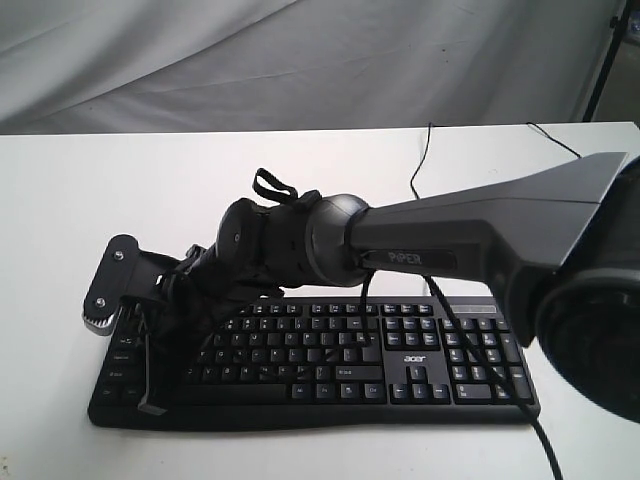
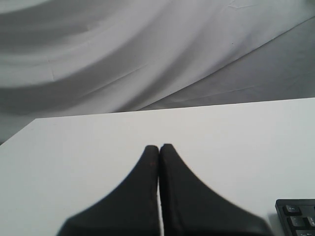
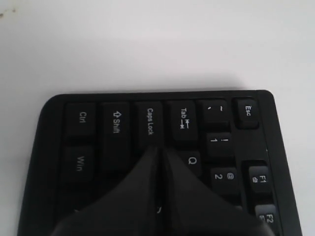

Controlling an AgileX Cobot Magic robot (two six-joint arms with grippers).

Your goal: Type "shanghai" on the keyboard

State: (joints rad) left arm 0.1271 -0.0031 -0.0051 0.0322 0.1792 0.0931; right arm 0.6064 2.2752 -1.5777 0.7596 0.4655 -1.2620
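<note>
The black keyboard (image 1: 400, 350) with a white acer logo lies on the white table, its thin cable (image 1: 425, 160) running to the back. My right arm reaches across from the right to the keyboard's left end. The right gripper (image 1: 153, 403) points down there, shut and holding nothing. In the right wrist view its tips (image 3: 160, 148) rest at the inner edge of the Caps Lock key (image 3: 149, 122), beside the Q key (image 3: 192, 161); the keys beneath the fingers are hidden. My left gripper (image 2: 159, 146) is shut and empty over bare table, with one keyboard corner (image 2: 298, 219) beside it.
The white table (image 1: 120, 190) extends behind and to the left of the keyboard. A grey cloth backdrop (image 1: 250, 60) hangs beyond the table's far edge. A dark stand leg (image 1: 605, 60) shows at the back right. The right arm's body (image 1: 470, 235) spans above the keyboard's right half.
</note>
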